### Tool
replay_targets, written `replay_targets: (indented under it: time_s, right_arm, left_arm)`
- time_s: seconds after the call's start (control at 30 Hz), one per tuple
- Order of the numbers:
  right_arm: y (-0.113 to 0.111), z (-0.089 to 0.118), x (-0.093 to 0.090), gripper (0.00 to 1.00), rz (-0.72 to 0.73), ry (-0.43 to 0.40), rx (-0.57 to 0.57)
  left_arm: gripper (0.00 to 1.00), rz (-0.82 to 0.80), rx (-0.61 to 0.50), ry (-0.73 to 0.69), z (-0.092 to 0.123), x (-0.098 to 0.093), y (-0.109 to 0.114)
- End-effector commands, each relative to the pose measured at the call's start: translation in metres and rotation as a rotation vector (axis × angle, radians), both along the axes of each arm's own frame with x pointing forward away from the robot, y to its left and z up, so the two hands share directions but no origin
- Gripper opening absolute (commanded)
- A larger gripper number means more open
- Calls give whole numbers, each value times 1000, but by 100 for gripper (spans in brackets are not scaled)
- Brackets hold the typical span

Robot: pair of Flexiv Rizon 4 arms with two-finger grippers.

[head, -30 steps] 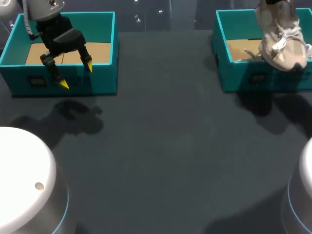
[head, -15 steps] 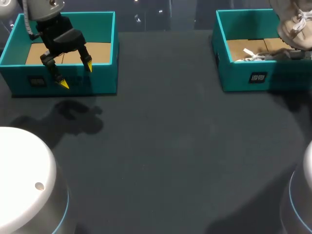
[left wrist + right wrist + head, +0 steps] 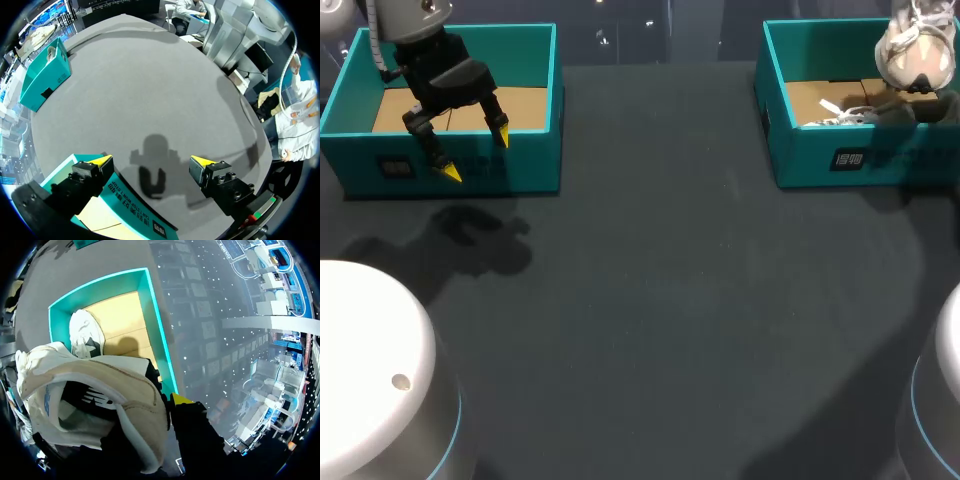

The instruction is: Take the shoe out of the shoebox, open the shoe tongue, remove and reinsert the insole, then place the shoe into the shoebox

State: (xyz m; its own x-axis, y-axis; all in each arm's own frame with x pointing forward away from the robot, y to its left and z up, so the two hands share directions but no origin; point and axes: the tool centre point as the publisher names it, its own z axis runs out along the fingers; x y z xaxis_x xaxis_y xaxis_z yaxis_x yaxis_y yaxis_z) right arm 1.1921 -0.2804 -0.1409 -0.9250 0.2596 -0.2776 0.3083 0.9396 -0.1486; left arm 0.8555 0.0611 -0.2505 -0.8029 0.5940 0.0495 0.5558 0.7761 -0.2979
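Since a second ago the beige sneaker [image 3: 912, 52] has swung farther back over the right shoebox [image 3: 800, 160]. My right end effector [image 3: 167, 395] pinches the heel collar. A second sneaker [image 3: 85, 335] lies inside that box. My left end effector [image 3: 477, 153] hangs spread and unmoved at the front wall of the left shoebox [image 3: 525, 45], above the bench [image 3: 650, 300].
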Motion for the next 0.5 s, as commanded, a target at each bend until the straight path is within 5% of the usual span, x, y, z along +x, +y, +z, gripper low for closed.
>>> replay_targets:
  time_s: [0.03, 0.4, 0.5]
  right_arm:
    - [-3, 5, -10, 0, -242, -87, 41]
    - [-3, 5, -10, 0, -242, -87, 41]
    - [-21, 5, -15, 0, -448, -138, 93]
  left_arm:
    - [100, -1, 2, -1, 0, 0, 0]
    - [100, -1, 2, -1, 0, 0, 0]
    - [100, -1, 2, -1, 0, 0, 0]
